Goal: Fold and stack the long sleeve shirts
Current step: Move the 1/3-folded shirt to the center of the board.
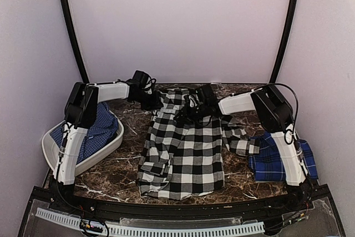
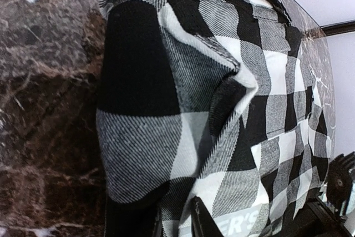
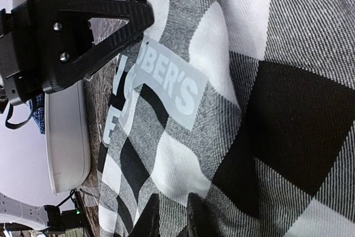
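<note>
Checked shirt (image 1: 186, 154) — big black-and-white squares, white block lettering — rumpled sleeves.

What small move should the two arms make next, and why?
Probably let go of the cloth, then move the right gripper right toward the unfolded sleeve: both pairs of jaws seem pinched on the upper chest of the black-and-white checked cloth shirt, which lies spread full-length.
</note>
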Robot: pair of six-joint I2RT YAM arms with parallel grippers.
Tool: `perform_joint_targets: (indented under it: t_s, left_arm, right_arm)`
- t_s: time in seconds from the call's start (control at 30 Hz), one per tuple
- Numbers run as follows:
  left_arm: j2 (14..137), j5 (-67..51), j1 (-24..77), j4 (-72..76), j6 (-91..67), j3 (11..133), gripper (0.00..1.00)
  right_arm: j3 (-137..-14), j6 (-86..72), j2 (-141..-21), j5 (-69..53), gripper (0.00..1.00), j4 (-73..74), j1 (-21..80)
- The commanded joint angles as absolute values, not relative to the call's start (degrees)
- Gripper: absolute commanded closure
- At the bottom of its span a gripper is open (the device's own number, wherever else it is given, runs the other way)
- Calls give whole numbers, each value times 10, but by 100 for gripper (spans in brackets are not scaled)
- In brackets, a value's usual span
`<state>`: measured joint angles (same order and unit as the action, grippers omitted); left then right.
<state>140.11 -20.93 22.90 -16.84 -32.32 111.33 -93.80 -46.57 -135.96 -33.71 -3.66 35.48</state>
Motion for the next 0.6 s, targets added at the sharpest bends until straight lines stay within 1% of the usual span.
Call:
perform_joint_targets:
  t_s: [0.0, 0.17, 0.27, 0.4, 0.57]
  left_arm:
    - [1424, -164, 215, -226, -311, 1136, 83]
    - [1428, -155, 205, -224, -324, 1146, 83]
    - [1429, -158, 205, -226, -323, 1166, 83]
    - [1421, -166, 207, -229, -302, 1201, 80]
    - [1395, -179, 209, -220, -294, 1225, 75]
  right_arm:
    - [-990, -407, -1340, -311, 84, 41, 344]
    - [-999, -356, -1292, -283, 80, 97, 332]
    - [-973, -328, -1246, -253, 78, 119, 330]
    - [-901, -303, -1169, -207, 74, 138, 326]
    - [-772, -289, -1046, -136, 67, 156, 314]
